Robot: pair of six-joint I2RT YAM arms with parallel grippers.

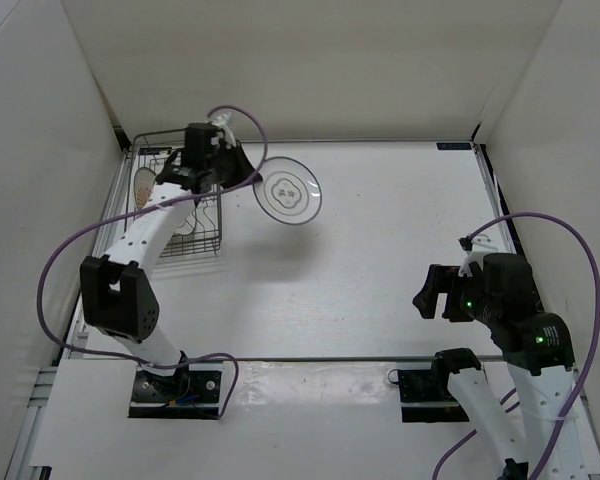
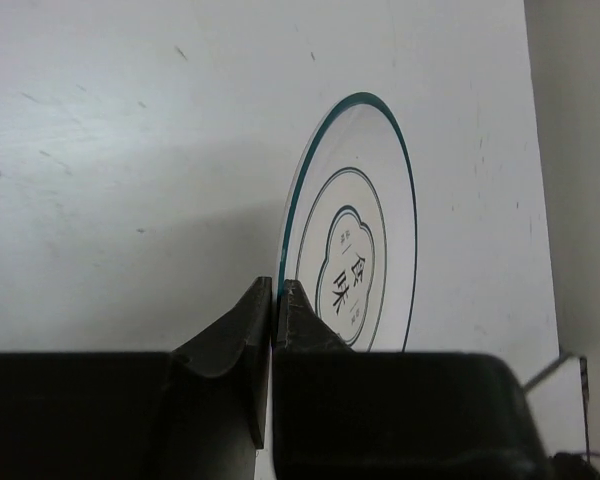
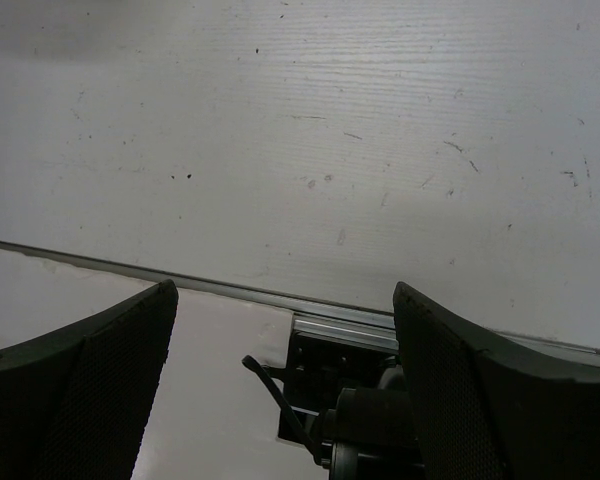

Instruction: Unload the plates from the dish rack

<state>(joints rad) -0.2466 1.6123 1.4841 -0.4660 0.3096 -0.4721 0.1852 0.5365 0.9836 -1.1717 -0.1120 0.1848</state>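
Note:
My left gripper [image 1: 250, 180] is shut on the rim of the clear-greyish plate [image 1: 288, 191] and holds it above the table, just right of the dish rack [image 1: 156, 137]. In the left wrist view the fingertips [image 2: 276, 290] pinch the plate [image 2: 358, 250] by its edge; the plate stands on edge and shows a flower outline with printed characters. The orange-tan plate [image 1: 144, 186] stands upright in the left part of the dark wire rack, partly hidden by the left arm. My right gripper [image 1: 432, 292] is open and empty over the near right table; in its own view [image 3: 285, 300] the jaws stand wide apart.
White walls enclose the table on the left, back and right. A metal rail [image 3: 180, 280] runs along the table's near edge, by the right arm's base mount [image 1: 420, 383]. Purple cables [image 1: 60, 260] loop beside both arms.

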